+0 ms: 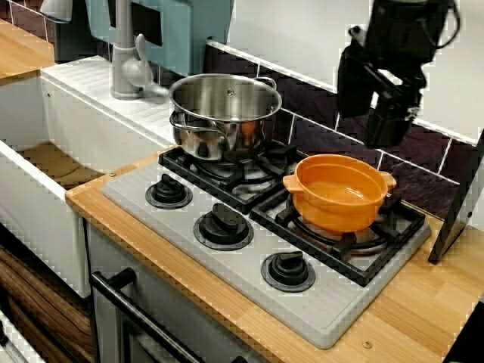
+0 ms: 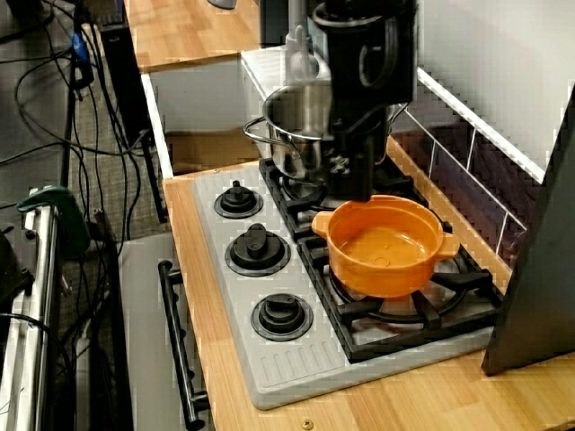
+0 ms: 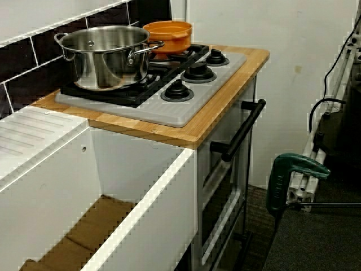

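My black gripper (image 1: 386, 136) hangs above the back of the right burner, its tip just over the far rim of an empty orange pot (image 1: 338, 193). In the view from the right side the gripper (image 2: 355, 187) sits between the orange pot (image 2: 384, 247) and a steel pot (image 2: 301, 121). It touches neither pot. Its fingers read as two dark blocks, held apart, and nothing shows in them. The steel pot (image 1: 224, 106) stands on the back left burner. The view from the sink side shows both the steel pot (image 3: 107, 53) and the orange pot (image 3: 168, 31), but not the gripper.
The grey stove plate (image 1: 174, 234) carries three black knobs (image 1: 223, 224) along its front. A grey faucet (image 1: 125, 60) and a white sink (image 1: 53, 162) lie to the left. A black panel (image 1: 457, 212) leans at the right. An oven handle (image 3: 242, 130) runs below the wooden counter.
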Controlling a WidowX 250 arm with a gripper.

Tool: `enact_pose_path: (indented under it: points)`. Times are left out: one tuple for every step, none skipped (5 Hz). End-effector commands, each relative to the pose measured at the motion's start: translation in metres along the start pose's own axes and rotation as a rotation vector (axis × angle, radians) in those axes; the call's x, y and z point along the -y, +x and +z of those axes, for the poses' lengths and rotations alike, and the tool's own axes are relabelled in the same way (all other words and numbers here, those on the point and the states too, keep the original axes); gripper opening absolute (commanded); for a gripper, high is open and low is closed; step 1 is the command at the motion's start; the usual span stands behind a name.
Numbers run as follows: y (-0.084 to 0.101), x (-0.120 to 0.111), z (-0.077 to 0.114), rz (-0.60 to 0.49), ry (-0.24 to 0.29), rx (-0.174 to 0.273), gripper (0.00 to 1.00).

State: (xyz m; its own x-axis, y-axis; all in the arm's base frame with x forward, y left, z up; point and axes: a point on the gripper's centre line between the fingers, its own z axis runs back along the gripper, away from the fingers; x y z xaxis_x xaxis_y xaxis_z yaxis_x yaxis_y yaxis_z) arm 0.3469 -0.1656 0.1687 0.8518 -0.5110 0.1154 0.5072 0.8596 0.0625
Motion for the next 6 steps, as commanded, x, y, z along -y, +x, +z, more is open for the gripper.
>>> enact_pose_path:
  points:
    - [0.008, -0.003, 0.001, -0.068, -0.012, 0.075, 1.00]
    - [0.012, -0.001, -0.013, -0.042, -0.026, 0.073, 1.00]
    - [0.015, 0.002, -0.019, -0.046, -0.012, 0.054, 1.00]
    - [0.015, 0.002, -0.019, -0.046, -0.012, 0.054, 1.00]
    - [0.015, 0.002, -0.019, -0.046, -0.012, 0.054, 1.00]
    - [0.015, 0.002, -0.019, -0.046, -0.012, 0.054, 1.00]
